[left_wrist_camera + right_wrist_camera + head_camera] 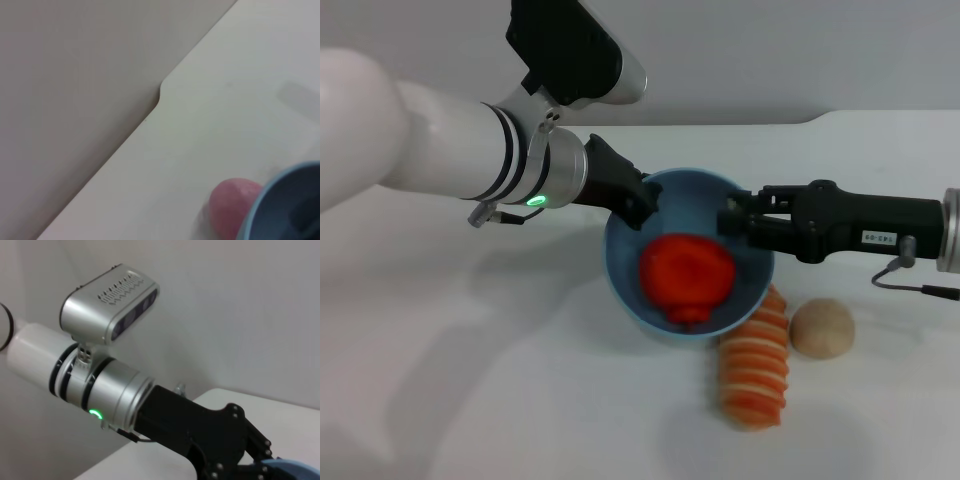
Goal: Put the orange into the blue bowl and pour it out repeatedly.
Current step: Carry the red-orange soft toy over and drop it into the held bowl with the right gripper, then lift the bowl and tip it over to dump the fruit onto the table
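The blue bowl (692, 183) is held off the table and tipped toward me, so I look into its mouth. The orange (687, 275) lies inside, low against the bowl's near wall and close to its lower rim. My left gripper (642, 205) is shut on the bowl's left rim. My right gripper (732, 222) is opening at the right rim, opposite it. The bowl's rim also shows in the left wrist view (280, 200) and the right wrist view (295, 469). The left gripper (235, 450) shows in the right wrist view too.
An orange-and-cream striped loaf (757, 370) lies on the white table (470, 400) just below the bowl, with a tan ball (822, 327) to its right. A pinkish round thing (231, 206) shows beside the bowl's rim in the left wrist view. The table's far edge (160, 95) meets a grey wall.
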Controlling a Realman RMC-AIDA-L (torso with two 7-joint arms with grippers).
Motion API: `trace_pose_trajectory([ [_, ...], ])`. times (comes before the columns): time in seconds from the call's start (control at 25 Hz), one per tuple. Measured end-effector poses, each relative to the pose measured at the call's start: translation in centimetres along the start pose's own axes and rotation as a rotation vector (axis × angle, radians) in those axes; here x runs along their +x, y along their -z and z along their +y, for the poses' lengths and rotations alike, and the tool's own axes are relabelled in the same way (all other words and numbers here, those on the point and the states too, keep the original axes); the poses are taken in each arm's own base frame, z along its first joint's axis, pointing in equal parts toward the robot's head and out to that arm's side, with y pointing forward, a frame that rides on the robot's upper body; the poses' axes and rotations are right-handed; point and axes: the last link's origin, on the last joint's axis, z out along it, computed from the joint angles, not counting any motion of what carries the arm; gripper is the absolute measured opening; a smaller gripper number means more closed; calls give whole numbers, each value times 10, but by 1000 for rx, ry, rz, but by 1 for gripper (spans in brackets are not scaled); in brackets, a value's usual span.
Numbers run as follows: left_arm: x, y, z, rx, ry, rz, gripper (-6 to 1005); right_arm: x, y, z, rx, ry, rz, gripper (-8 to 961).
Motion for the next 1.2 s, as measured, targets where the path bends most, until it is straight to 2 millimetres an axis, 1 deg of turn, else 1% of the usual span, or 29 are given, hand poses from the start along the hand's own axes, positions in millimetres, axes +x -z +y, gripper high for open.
trace_pose_trajectory([
  [0.12, -1, 0, -2, 9, 2, 7, 0, -2, 10, 1, 4, -2, -38, 241],
  [0.2, -2, 0, -3, 15, 4, 11, -1, -4, 21, 1, 19, 13, -75, 321],
  [0.28, -3, 0, -4, 23, 8, 16, -1, -3, 37, -1, 48, 31, -110, 393],
  [0.44, -5, 0, -9, 53, 6, 36, -1, 3, 76, -3, 139, 20, -217, 533],
  [0.48, -5, 0, -11, 66, 4, 44, -1, 10, 98, -1, 201, 46, -285, 566],
  [0.52, -4, 0, -13, 76, -2, 53, -1, 10, 98, -1, 201, 46, -285, 580],
  [0.56, -4, 0, -13, 76, -2, 53, -1, 14, 105, 1, 223, 61, -308, 594],
  [0.68, 1, 1, -21, 134, -59, 99, -1, 33, 124, 9, 333, 116, -420, 637],
  [0.76, 4, 1, -24, 173, -105, 120, -1, 50, 135, 13, 425, 128, -486, 666],
  [0.88, 12, 1, -21, 241, -225, 164, -1, 74, 142, 15, 523, 107, -549, 709],
  [0.96, 16, 0, -14, 282, -338, 186, -1, 85, 145, 16, 574, 94, -550, 737],
  [1.04, 20, -1, -5, 315, -425, 218, 0, 93, 143, 16, 602, 82, -540, 737],
  [1.08, 20, -2, 3, 338, -480, 246, 0, 97, 142, 16, 609, 82, -535, 737],
  [1.2, 17, -1, 21, 398, -613, 317, 0, 103, 134, 18, 613, 92, -530, 736],
])
